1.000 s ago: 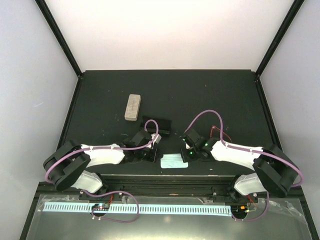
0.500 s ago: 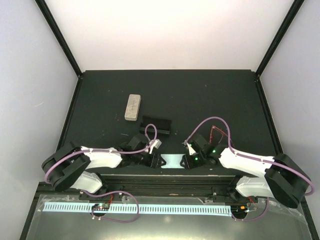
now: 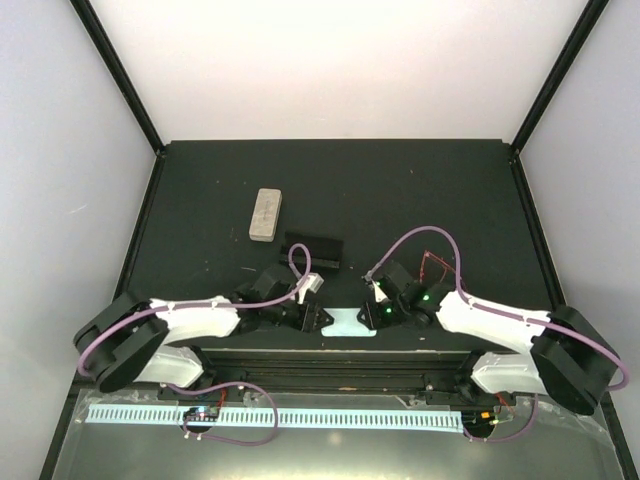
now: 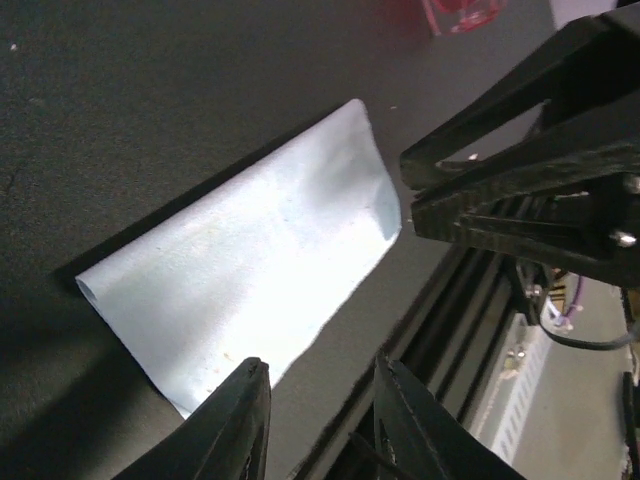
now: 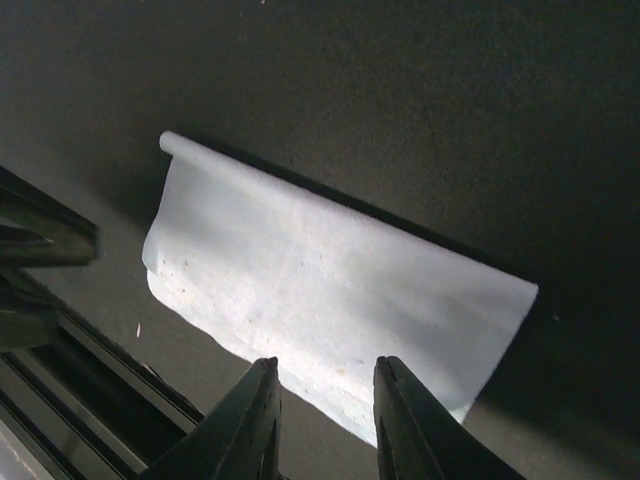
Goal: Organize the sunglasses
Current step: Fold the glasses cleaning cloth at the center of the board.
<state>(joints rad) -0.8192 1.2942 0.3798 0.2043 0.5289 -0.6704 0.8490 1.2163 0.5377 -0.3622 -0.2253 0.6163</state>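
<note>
**Both Arms Let Go**

Both arms have sunk lower and closed in on the cloth [image 3: 350, 323]. The left gripper [image 3: 322, 318] and right gripper [image 3: 372, 318] are slightly parted and empty. The red sunglasses [image 3: 432, 262] lie up-right of the right gripper, the nearer one. Their long axis is unclear. Only the top view places them, and only the wrist views show the jaws. The black pair is not seen.

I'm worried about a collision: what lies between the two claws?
Only the light blue cloth, lying flat, with the left claw and right claw at its two ends. The top view shows it best.
</note>
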